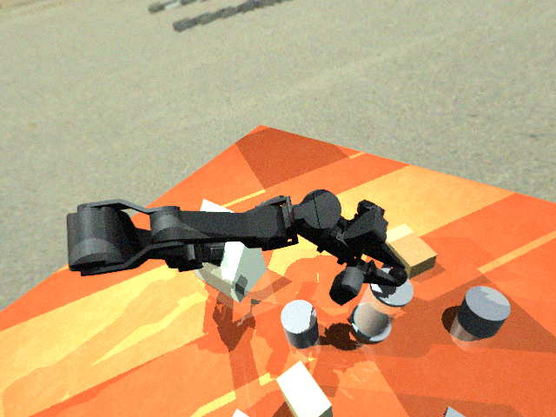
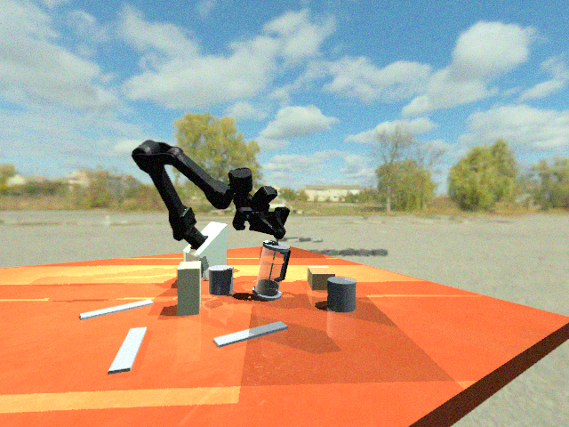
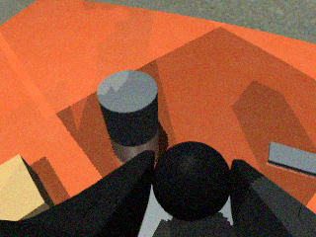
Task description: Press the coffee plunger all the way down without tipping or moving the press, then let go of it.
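Observation:
The coffee press (image 1: pixel 372 319) (image 2: pixel 269 270) has a clear body, a grey lid (image 1: pixel 400 294) (image 3: pixel 152 217) and a dark handle (image 2: pixel 285 265). It leans slightly to the right in the exterior view, and its base ring (image 2: pixel 265 295) looks tilted, its left side higher. The plunger's black round knob (image 3: pixel 192 185) is between the fingertips, close above the lid; only a very short bit of rod shows. The dark filter is low in the body. My gripper (image 1: pixel 396 275) (image 2: pixel 278 234) (image 3: pixel 192 164) is shut on the knob, one finger at each side.
Grey cylinders (image 1: pixel 300 321) (image 1: pixel 482 312) stand on either side of the press. A tan block (image 1: pixel 415 253) (image 2: pixel 320 278) is behind it. A pale upright block (image 2: pixel 188 289), flat bars (image 2: pixel 250 334) (image 2: pixel 128 350) and a white wedge (image 2: pixel 214 248) are also on the table.

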Controlling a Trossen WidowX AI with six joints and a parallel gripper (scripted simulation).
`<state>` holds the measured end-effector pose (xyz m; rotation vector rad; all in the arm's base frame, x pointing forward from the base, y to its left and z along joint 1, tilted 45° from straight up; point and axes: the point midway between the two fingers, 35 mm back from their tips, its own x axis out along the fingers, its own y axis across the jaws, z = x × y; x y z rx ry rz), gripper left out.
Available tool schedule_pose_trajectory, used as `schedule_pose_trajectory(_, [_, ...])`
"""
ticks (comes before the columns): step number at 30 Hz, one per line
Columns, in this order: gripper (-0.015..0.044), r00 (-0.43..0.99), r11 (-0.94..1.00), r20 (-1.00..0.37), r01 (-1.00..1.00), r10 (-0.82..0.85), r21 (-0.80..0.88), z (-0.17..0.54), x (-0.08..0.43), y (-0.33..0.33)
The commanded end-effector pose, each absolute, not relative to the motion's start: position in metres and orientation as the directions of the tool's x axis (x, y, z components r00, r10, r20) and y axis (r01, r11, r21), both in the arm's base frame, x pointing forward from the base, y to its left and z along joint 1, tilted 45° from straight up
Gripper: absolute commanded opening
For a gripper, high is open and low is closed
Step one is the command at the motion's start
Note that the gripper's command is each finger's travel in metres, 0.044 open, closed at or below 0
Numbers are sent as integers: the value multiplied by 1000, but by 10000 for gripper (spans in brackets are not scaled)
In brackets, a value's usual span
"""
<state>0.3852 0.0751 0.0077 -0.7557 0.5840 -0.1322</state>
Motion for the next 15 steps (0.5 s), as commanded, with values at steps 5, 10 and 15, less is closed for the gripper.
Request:
schedule_pose_trajectory(5, [129, 834, 728, -451, -91, -317, -680, 8, 385, 75])
schedule_pose_trajectory(10, [181, 834, 728, -451, -91, -317, -680, 8, 385, 75])
schedule_pose_trajectory(15, [312, 834, 728, -451, -91, -317, -680, 8, 385, 75])
